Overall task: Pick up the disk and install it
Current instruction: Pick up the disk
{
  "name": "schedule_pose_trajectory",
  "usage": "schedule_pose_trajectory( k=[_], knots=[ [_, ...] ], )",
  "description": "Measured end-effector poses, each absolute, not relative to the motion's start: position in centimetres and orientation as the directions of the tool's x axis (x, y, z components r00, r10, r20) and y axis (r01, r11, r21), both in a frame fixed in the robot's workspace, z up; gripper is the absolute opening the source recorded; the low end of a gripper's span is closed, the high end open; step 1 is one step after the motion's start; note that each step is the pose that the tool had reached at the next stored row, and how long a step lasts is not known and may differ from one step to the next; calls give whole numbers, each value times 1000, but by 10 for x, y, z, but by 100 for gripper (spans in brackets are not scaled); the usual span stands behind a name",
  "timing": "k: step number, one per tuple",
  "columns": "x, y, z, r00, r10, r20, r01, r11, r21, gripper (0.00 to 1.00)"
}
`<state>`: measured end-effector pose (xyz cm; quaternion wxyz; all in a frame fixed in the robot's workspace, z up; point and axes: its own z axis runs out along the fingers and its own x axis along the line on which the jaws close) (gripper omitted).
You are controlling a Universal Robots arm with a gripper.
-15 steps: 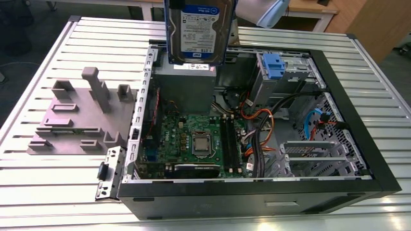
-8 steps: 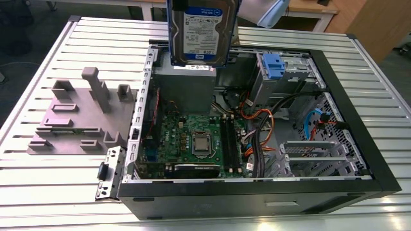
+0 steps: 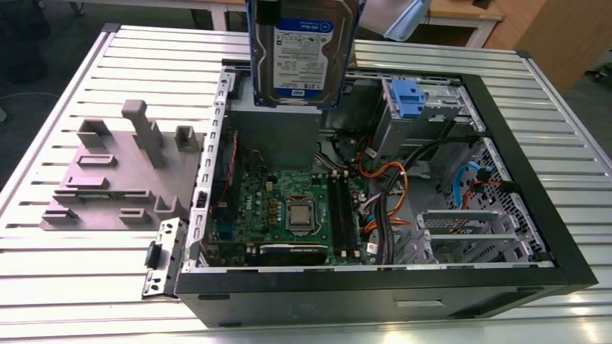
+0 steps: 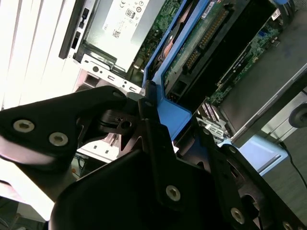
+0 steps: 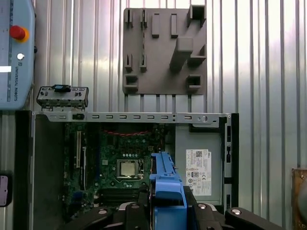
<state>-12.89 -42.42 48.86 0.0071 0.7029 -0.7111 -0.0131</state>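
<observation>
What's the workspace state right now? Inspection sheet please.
Surface: slatted metal table carrying an open PC case.
Job's things: disk held in the air over the case, not yet seated.
Clutter: grey fixture plate; metal bracket at the case's corner.
Hand: shut on the disk.
Cables: orange, black and blue leads bundled inside the case.
Surroundings: pendant at the table's edge; wooden furniture beyond the table.

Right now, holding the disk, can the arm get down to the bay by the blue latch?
Probably yes. The case lies open on top, the disk hangs above it, and nothing seems to cover the bay beside the blue latch. Cables run close by and might catch.
</observation>
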Motion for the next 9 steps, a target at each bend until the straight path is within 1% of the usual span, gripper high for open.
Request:
schedule_pose_trajectory(
  k=[9],
  knots=[
    [-115, -424, 489, -12, -1000, -8, -1000, 11, 29, 36]
  ],
)
